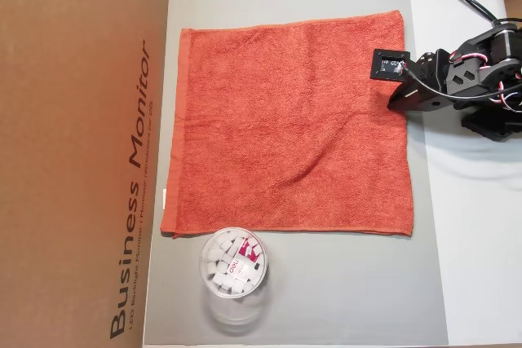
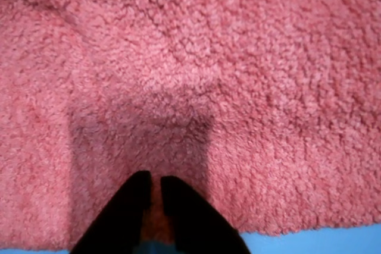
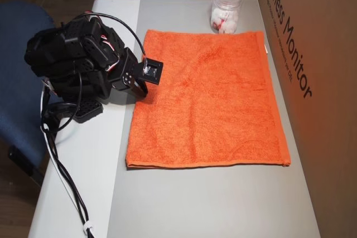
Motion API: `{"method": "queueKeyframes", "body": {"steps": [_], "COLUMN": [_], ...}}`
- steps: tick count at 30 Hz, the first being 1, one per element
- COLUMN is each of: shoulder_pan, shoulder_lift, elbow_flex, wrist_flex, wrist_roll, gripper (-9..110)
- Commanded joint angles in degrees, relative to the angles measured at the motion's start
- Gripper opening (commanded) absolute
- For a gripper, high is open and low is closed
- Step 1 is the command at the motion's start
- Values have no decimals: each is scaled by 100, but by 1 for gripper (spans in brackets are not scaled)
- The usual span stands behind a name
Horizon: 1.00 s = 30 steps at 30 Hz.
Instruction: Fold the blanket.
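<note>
Blanket: you are looking at an orange-red terry towel lying spread flat on the grey mat, all four hemmed edges showing in both overhead views; a shallow crease is running across its middle.
Gripper: you are seeing two dark fingers in the wrist view, nearly together with only a thin gap between them, tips pressing down onto the pile just inside the blanket's edge. A little cloth is showing in the gap, but you cannot tell whether they are pinching it.
Blanket edge at the gripper: in the wrist view the hem is running along the bottom of the picture with a blue strip of surface just beyond it.
Arm: the black arm is standing just off the blanket's side, reaching over that edge near its middle; its wrist camera is sitting above the cloth.
Cable: a black lead is trailing away from the arm's base, away from the blanket.
Tub: a clear round plastic tub holding small white and red pieces is standing just beside the blanket's edge, close to the corner away from the arm.
Box: a brown cardboard box printed "Business Monitor" is lying along the blanket's side opposite the arm, nearly touching the hem.
</note>
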Motion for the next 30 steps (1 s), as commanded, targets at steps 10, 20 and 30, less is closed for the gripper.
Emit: {"method": "queueKeyframes", "body": {"steps": [10,20,30], "shoulder_pan": [-26,-70,-308], "shoulder_lift": [26,-35,-53], "elbow_flex": [35,35,-712], "wrist_flex": [9,-44,-79], "wrist_roll": [-44,-44,-44], "gripper": [0,0,0]}}
